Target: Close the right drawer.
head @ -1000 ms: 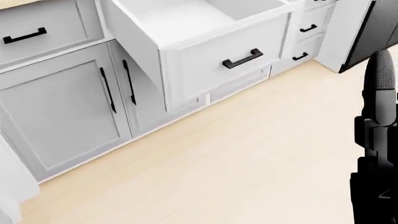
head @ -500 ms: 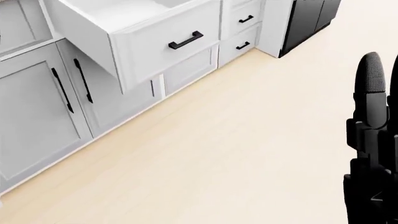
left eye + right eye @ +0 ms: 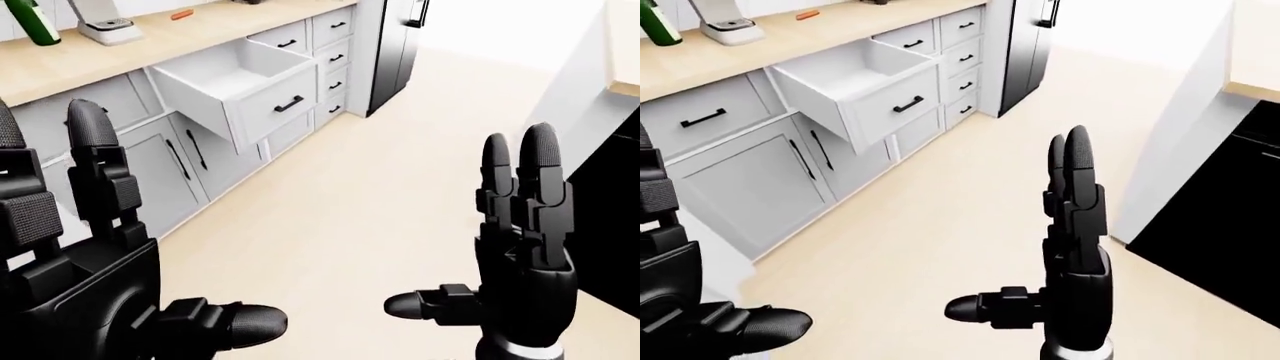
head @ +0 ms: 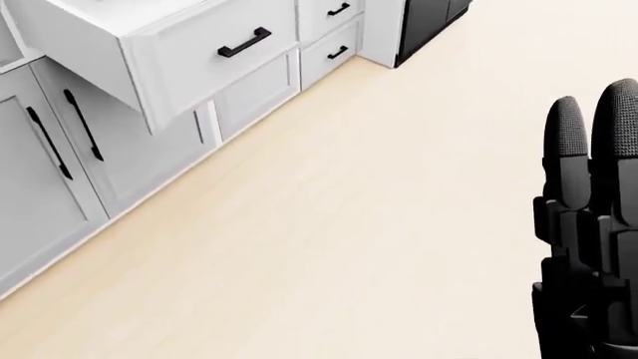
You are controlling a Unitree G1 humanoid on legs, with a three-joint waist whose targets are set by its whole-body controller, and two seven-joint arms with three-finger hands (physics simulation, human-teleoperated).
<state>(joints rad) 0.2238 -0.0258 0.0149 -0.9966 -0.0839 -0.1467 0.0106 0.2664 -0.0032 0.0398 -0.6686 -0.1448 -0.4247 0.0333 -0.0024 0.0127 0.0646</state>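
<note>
- the right drawer [image 3: 240,94] stood pulled well out of the white cabinet run, at the upper left of the left-eye view, its inside bare and white.
- a black bar handle [image 3: 289,103] sat on the drawer's face; in the head view the same drawer filled the top left corner.
- the left robot hand [image 3: 95,277] was raised at the lower left of the left-eye view, fingers upright and spread, thumb stuck out to the right, gripping nothing.
- the right robot hand [image 3: 1065,247] was held up near the bottom middle of the right-eye view, fingers straight and side by side, thumb out to the left, also gripping nothing.
- both hands were well apart from the drawer, with pale wood floor [image 4: 349,224] between them and the cabinets.
- below the drawer, to its left, were two cabinet doors [image 3: 790,176] with upright black handles.
- to the drawer's right ran a stack of small drawers [image 3: 333,64], then a tall black appliance [image 3: 395,45].
- another shut drawer [image 3: 705,116] sat left of the open one.
- the wooden worktop [image 3: 150,37] above carried a green bottle [image 3: 28,21], a pale stand-like appliance [image 3: 105,22] and a small orange thing [image 3: 181,13], too small to tell what.
- a dark panel [image 3: 1220,225] stood at the right edge of the right-eye view.
</note>
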